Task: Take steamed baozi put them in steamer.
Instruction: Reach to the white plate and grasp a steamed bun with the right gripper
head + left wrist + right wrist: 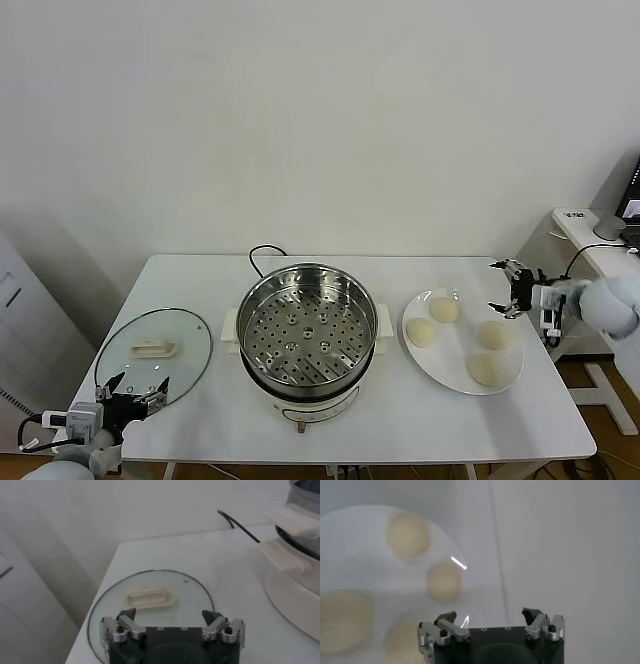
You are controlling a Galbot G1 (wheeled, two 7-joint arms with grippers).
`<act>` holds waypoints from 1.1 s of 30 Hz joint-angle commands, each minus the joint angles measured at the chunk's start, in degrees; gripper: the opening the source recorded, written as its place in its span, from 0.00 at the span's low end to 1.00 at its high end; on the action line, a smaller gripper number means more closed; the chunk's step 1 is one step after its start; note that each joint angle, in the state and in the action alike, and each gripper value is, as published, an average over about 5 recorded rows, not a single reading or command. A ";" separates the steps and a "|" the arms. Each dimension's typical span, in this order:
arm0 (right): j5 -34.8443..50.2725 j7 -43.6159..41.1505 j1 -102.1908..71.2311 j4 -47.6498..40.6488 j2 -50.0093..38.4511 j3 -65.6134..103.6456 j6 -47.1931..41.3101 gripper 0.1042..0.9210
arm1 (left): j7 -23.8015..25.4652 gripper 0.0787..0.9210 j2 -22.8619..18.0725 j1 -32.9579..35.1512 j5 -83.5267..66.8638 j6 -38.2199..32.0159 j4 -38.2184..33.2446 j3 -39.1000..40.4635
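1. Right now my right gripper hovers at the right edge of the plate, jaws spread wide, nothing held. My left gripper sits parked at lower left over the near rim of the glass lid, also wide open and empty.
2. All four baozi are on the plate, right of centre; the steamer sits mid-frame, tray bare.
3. My plan: drop onto the back bun, straddling its dome. I'd close gently, since the dough likely dents, then lift clear of the steamer's tall rim before crossing.
4. Buns lie near each other; I'd watch that a finger doesn't nudge a neighbour.
5. White worktop, power cord trailing behind the steamer. Plain white wall behind; another desk with a monitor at far right.
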 commanded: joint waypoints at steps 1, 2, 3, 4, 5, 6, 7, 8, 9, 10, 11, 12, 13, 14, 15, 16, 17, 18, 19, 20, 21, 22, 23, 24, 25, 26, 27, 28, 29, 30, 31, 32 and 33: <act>-0.89 -15.70 21.84 -14.59 6.58 -18.47 5.95 0.88 | 0.13 0.88 0.05 -0.18 0.17 0.27 0.08 0.03; -0.70 -16.41 22.35 -15.72 7.69 -19.08 6.52 0.88 | 0.16 0.88 0.08 -0.20 0.17 0.29 0.09 0.02; -0.45 -16.97 22.73 -16.95 8.79 -19.53 7.11 0.88 | 0.19 0.88 0.10 -0.23 0.18 0.31 0.11 0.01; -0.17 -17.39 22.93 -18.25 9.85 -19.78 7.66 0.88 | 0.22 0.88 0.11 -0.26 0.18 0.33 0.16 0.01; 0.09 -17.81 23.05 -19.57 10.99 -19.87 8.17 0.88 | 0.26 0.88 0.12 -0.30 0.19 0.34 0.25 0.03; 0.21 -18.10 23.08 -20.69 11.93 -19.88 8.55 0.88 | 0.30 0.88 0.12 -0.34 0.21 0.35 0.35 0.04; 0.15 -18.28 23.09 -21.69 12.78 -19.88 8.85 0.88 | 0.34 0.88 0.12 -0.37 0.24 0.36 0.47 0.06; -0.11 -18.42 23.10 -22.61 13.57 -19.86 9.13 0.88 | 0.37 0.88 0.12 -0.38 0.26 0.35 0.58 0.08; -0.50 -18.51 23.10 -23.48 14.37 -19.85 9.36 0.88 | 0.40 0.88 0.13 -0.38 0.29 0.35 0.66 0.09; -0.95 -18.50 23.09 -24.27 15.05 -19.83 9.54 0.88 | 0.43 0.88 0.15 -0.38 0.31 0.34 0.71 0.10; -1.39 -18.44 23.09 -25.09 15.80 -19.78 9.67 0.88 | 0.45 0.88 0.17 -0.37 0.32 0.33 0.75 0.10; -1.82 -18.37 23.08 -26.01 16.53 -19.72 9.80 0.88 | 0.47 0.88 0.19 -0.36 0.33 0.30 0.78 0.09; -2.18 -18.22 23.08 -26.95 17.25 -19.64 9.91 0.88 | 0.48 0.88 0.20 -0.37 0.37 0.27 0.81 0.09; -2.58 -18.00 23.06 -27.98 17.98 -19.54 10.02 0.88 | 0.49 0.88 0.20 -0.38 0.44 0.23 0.85 0.08; -3.08 -17.75 23.02 -29.01 18.71 -19.39 10.15 0.88 | 0.50 0.88 0.18 -0.39 0.56 0.19 0.89 0.07; -3.65 -17.41 22.93 -30.09 19.40 -19.18 10.32 0.88 | 0.52 0.88 0.15 -0.38 0.72 0.14 0.90 0.06; -4.23 -17.06 22.81 -31.08 20.04 -18.96 10.51 0.88 | 0.55 0.88 0.11 -0.37 0.87 0.10 0.91 0.05; -4.76 -16.75 22.62 -32.00 20.69 -18.73 10.65 0.88 | 0.58 0.88 0.07 -0.34 0.99 0.06 0.89 0.05; -5.37 -16.44 22.38 -32.78 21.28 -18.42 10.77 0.88 | 0.61 0.88 0.04 -0.31 1.09 0.03 0.85 0.04; -5.96 -16.15 22.13 -33.54 21.85 -18.07 10.87 0.88 | 0.64 0.88 0.02 -0.28 1.14 0.00 0.82 0.04; -6.73 -15.87 21.90 -34.20 22.37 -17.68 10.98 0.88 | 0.66 0.88 -0.01 -0.26 1.15 -0.01 0.79 0.04; -7.66 -15.53 21.65 -34.91 22.94 -17.23 11.07 0.88 | 0.67 0.88 -0.03 -0.24 1.16 -0.02 0.76 0.05; -8.67 -15.14 21.42 -35.60 23.45 -16.74 11.21 0.88 | 0.67 0.88 -0.06 -0.22 1.17 -0.02 0.72 0.05; -9.54 -14.72 21.21 -36.24 23.95 -16.33 11.31 0.88 | 0.68 0.88 -0.09 -0.21 1.18 -0.03 0.69 0.06; -10.37 -14.25 21.02 -36.84 24.38 -15.94 11.37 0.88 | 0.68 0.88 -0.12 -0.20 1.19 -0.03 0.65 0.07; -11.09 -13.83 20.82 -37.40 24.79 -15.61 11.40 0.88 | 0.69 0.88 -0.13 -0.18 1.20 -0.04 0.61 0.08; -11.80 -13.33 20.63 -37.92 25.18 -15.20 11.40 0.88 | 0.70 0.88 -0.14 -0.17 1.20 -0.05 0.58 0.09; -12.65 -12.81 20.44 -38.46 25.63 -14.69 11.40 0.88 | 0.71 0.88 -0.15 -0.16 1.22 -0.06 0.56 0.11; -13.56 -12.34 20.29 -38.98 26.03 -14.10 11.45 0.88 | 0.72 0.88 -0.15 -0.16 1.23 -0.07 0.55 0.12; -14.60 -11.86 20.14 -39.56 26.50 -13.38 11.55 0.88 | 0.72 0.88 -0.15 -0.15 1.26 -0.09 0.55 0.15; -15.60 -11.32 20.03 -40.18 27.00 -12.59 11.64 0.88 | 0.73 0.88 -0.15 -0.14 1.30 -0.11 0.54 0.18; -16.44 -10.83 19.98 -40.71 27.42 -11.88 11.72 0.88 | 0.74 0.88 -0.16 -0.13 1.33 -0.12 0.53 0.21; -17.01 -10.41 19.96 -41.15 27.77 -11.31 11.77 0.88 | 0.75 0.88 -0.17 -0.11 1.36 -0.14 0.50 0.25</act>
